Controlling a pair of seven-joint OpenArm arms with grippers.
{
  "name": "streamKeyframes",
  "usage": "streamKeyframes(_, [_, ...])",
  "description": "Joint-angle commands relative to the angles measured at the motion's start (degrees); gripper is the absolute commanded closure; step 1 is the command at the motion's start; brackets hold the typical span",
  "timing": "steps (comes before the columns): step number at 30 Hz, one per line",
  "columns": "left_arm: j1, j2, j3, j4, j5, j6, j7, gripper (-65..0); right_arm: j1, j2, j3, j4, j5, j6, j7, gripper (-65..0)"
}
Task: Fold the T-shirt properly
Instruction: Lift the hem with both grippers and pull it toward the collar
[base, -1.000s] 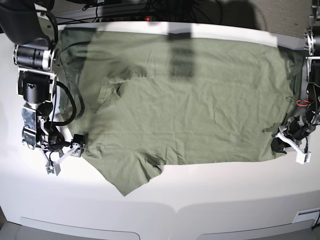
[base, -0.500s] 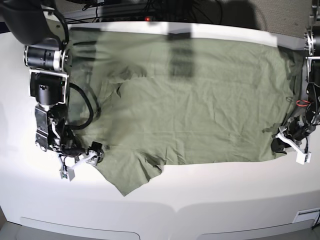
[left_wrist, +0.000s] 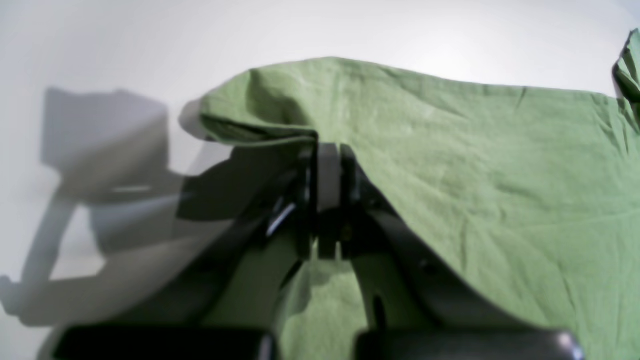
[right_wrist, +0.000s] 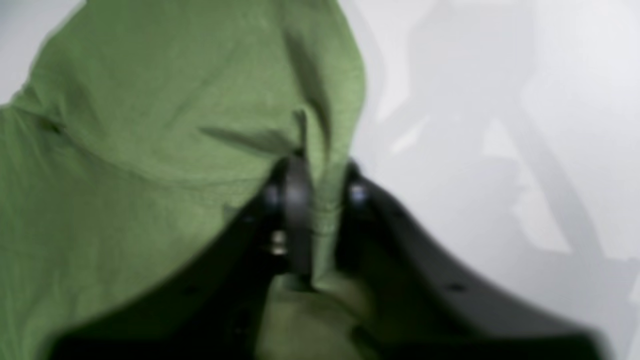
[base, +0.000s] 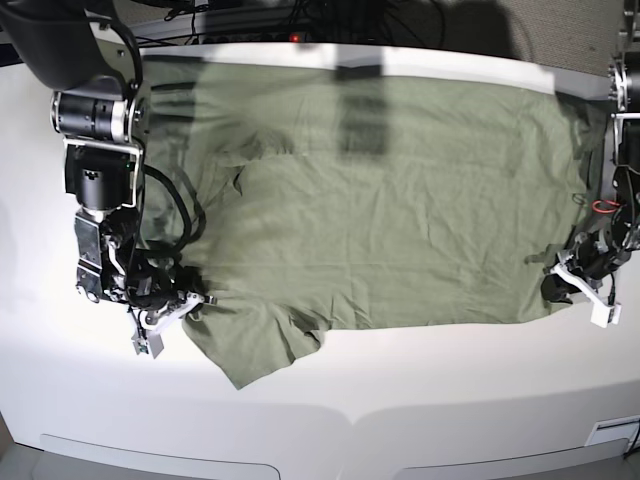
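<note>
Having slid rightward since earlier, the right claw (base: 172, 322) was closing on the T-shirt (base: 400, 220), which lay spread across the white surface (base: 420, 400); the left claw (base: 580, 290) gripped its right hem.

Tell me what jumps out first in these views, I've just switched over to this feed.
The big sage-green T-shirt spread wrinkled across most of the white table catches the eye first. Next, the two arms at opposite ends of its near edge: the right hand is closing on cloth at the base view's left, the left hand is shut on the corner at that view's right. In both wrist views the fabric tents up around the fingers.
</note>
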Motion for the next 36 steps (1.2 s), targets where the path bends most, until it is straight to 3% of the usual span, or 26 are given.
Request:
streamKeyframes(1, [-1.8, -1.0, -0.1, 0.8, -0.9, -0.6, -0.8, 0.0, 1.2, 0.3, 0.1, 0.8, -0.7, 0.4, -1.1, 0.0])
streamKeyframes(8, [-1.7, -1.2, -0.1, 4.9, -11.0, -0.6, 10.6, 0.0, 1.2, 0.3, 0.0, 3.3, -5.9, 0.4, -0.1, 0.0])
streamKeyframes(16, [-1.7, -1.2, -0.1, 12.4, -11.0, -0.6, 16.4, 0.0, 1.2, 2.9, -5.4, 9.0, -5.9, 0.4, -2.8, 0.0])
streamKeyframes(23, [-1.8, -1.9, -0.1, 12.9, -11.0, -0.6, 16.7, 0.0, 0.6, 5.9, -12.5, 14.9, -5.1, 0.4, -3.9, 0.0])
streamKeyframes(36, [-1.9, -3.7, -0.1, 13.7, -11.0, -0.6, 16.7, 0.0, 1.4, 5.9, -12.4, 17.8, -4.3, 0.6, -3.4, 0.0])
